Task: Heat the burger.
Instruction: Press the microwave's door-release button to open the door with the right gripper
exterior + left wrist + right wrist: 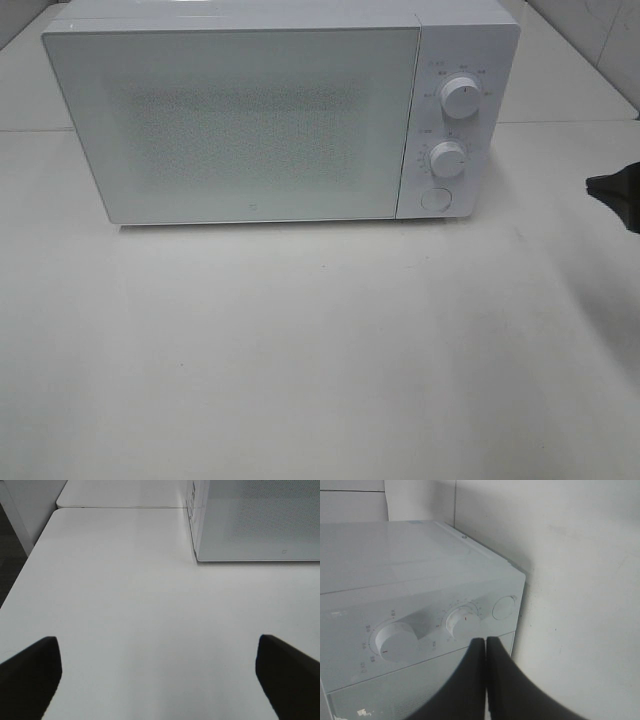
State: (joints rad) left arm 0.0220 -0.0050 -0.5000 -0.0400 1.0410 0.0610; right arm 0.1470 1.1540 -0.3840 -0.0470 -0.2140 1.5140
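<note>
The burger is out of view. The white microwave (250,120) stands at the back of the table with its door (240,125) closed; nothing shows through the door. My right gripper (486,642) is shut on nothing, its fingertips pressed together, apart from the control panel and pointing toward the lower knob (463,621). In the exterior view only its dark tip (615,190) shows at the right edge. My left gripper (157,665) is open and empty above bare table, with the microwave's corner (260,525) ahead of it. It does not show in the exterior view.
The panel has an upper knob (459,96), a lower knob (448,159) and a round button (436,198). The white table (320,360) spreads in front of the microwave. A table edge and dark floor (10,555) lie on the left arm's side.
</note>
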